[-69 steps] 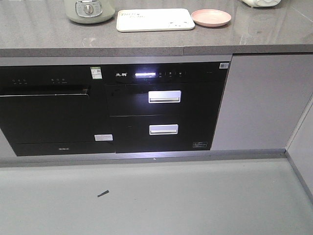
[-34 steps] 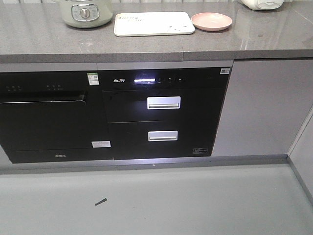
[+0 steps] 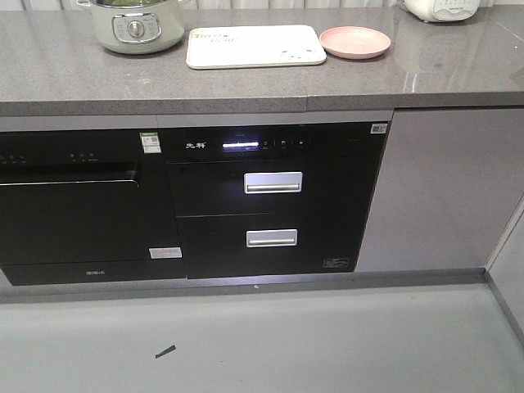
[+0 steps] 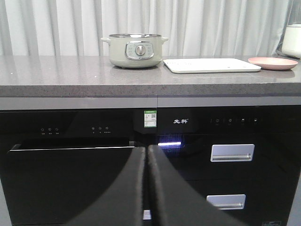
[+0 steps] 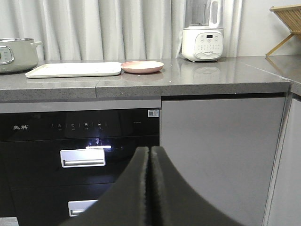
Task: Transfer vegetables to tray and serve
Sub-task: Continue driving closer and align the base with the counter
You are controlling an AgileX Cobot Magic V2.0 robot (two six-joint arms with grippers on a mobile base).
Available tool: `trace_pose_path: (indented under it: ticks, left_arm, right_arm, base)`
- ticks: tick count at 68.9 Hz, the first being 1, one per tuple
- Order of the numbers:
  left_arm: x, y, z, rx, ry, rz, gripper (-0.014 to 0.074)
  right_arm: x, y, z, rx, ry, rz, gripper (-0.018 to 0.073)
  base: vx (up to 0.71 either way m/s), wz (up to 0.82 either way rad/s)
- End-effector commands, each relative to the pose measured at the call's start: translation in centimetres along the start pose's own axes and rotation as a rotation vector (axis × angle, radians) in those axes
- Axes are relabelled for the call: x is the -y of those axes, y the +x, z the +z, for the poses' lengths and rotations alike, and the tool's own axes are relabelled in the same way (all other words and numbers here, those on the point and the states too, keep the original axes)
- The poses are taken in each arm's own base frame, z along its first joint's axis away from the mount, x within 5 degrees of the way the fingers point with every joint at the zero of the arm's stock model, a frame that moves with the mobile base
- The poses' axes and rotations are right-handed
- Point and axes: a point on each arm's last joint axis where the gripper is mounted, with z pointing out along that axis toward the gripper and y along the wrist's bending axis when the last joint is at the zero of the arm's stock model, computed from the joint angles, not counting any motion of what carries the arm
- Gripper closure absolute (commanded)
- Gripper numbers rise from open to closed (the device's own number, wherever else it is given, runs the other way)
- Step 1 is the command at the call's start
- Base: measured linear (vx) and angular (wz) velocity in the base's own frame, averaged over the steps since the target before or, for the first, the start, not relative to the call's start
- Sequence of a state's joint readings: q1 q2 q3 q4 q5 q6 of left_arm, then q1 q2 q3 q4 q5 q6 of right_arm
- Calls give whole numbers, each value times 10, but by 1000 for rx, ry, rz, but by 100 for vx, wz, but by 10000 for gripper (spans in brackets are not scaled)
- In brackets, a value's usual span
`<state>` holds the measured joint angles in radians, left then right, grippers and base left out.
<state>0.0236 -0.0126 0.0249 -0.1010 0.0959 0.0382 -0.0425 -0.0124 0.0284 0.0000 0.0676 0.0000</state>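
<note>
Tray (image 3: 255, 46): cream rounded rectangle, print unreadable, round pink plate (image 3: 354, 41) just right; left gripper (image 4: 146, 149), right gripper (image 5: 149, 149) both pinched closed.

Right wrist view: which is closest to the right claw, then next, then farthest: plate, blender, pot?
1. Plate, on the counter, slightly left.
2. Blender, back of the counter, to the right.
3. Pot, far left edge.

Grey speckled tabletop (image 3: 246, 86), white pleated curtain (image 4: 70, 23) behind. Below, black built-in appliances (image 3: 213, 246), silver drawer handles (image 3: 273, 182), small display (image 3: 241, 146) glowing white. Plain grey cabinet door (image 3: 442, 188) at right. Smooth grey floor (image 3: 286, 344).
</note>
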Motion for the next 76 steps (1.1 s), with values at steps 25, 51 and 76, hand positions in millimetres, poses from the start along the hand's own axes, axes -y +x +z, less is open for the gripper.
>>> trace_pose_path:
  ticks: [25, 51, 76]
  left_arm:
    - [0, 2, 0, 61, 4, -8, 602]
    - [0, 2, 0, 61, 4, -8, 602]
    - [0, 2, 0, 61, 4, -8, 602]
  right_arm:
    - [0, -2, 0, 66, 7, 0, 561]
    - [0, -2, 0, 66, 7, 0, 561]
    - [0, -2, 0, 66, 7, 0, 561]
  base:
    - [9, 2]
    - [8, 2]
    - [8, 2]
